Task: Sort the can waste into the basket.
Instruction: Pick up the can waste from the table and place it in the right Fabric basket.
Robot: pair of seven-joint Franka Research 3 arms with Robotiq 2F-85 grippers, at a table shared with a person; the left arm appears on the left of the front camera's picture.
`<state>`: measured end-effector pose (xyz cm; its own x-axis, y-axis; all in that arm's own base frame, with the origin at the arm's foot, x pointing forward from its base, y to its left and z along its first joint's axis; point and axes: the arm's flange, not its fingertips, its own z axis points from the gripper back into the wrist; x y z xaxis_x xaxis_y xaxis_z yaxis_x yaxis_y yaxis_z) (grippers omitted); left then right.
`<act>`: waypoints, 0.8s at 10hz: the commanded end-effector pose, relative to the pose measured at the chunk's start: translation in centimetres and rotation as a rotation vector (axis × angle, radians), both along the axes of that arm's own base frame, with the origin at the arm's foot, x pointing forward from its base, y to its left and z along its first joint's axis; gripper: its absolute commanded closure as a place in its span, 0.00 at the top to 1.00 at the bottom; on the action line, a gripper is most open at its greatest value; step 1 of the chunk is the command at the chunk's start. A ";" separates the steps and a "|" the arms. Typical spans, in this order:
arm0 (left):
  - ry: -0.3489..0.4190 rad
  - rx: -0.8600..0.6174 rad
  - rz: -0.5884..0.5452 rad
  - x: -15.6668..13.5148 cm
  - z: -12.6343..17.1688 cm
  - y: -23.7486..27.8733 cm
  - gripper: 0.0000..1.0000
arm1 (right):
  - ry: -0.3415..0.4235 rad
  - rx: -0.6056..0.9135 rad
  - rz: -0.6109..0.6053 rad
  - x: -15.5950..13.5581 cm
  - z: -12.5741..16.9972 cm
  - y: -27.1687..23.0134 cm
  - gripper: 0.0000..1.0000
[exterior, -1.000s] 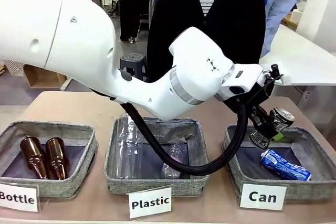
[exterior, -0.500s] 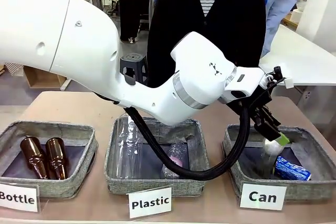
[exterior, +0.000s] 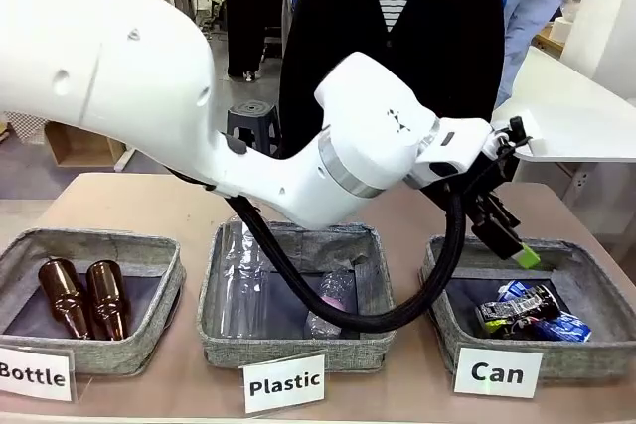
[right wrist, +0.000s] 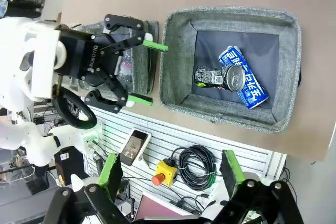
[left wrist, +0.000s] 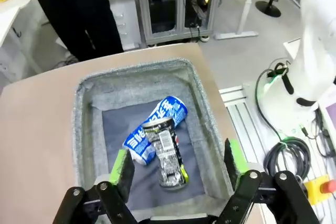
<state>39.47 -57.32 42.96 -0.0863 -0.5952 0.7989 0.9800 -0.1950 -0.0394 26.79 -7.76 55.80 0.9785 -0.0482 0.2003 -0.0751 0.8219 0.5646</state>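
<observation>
Over the basket (exterior: 452,317), we hover with both cans down.
Our left gripper (exterior: 509,241) hangs spread and empty above the dark can (exterior: 514,306) lying across the blue can (exterior: 558,326); our right gripper (right wrist: 170,174) gapes empty overhead. Sorting looks finished; next we lift clear.

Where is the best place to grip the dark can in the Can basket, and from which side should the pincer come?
Probably from above, across the middle of the dark can. It lies flat on its side, partly over the blue can, so its long flanks are free. The basket walls block a sideways approach.
</observation>
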 end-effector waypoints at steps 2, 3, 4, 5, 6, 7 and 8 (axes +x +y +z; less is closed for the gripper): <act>0.083 0.061 0.121 -0.5 6.0 8.0 0.89 | -0.038 0.146 0.030 5.9 -1.3 1.4 1.00; 0.163 0.035 0.194 0.7 8.4 11.5 0.89 | -0.031 0.211 0.038 8.9 -2.3 2.4 1.00; 0.224 -0.020 0.281 2.1 10.5 16.0 0.89 | -0.025 0.265 0.022 11.9 -3.4 3.9 1.00; 0.338 -0.064 0.313 3.3 11.7 20.8 0.89 | -0.046 0.280 0.002 14.4 -4.4 6.0 1.00; 0.424 -0.127 0.369 4.7 12.0 26.2 0.89 | -0.120 0.355 0.019 16.8 -5.1 8.6 1.00; 0.498 -0.147 0.408 5.8 11.6 30.7 0.89 | -0.198 0.441 0.032 18.7 -5.6 11.1 1.00; 0.554 -0.175 0.448 6.9 10.8 34.8 0.89 | -0.277 0.530 0.007 20.7 -6.3 13.1 1.00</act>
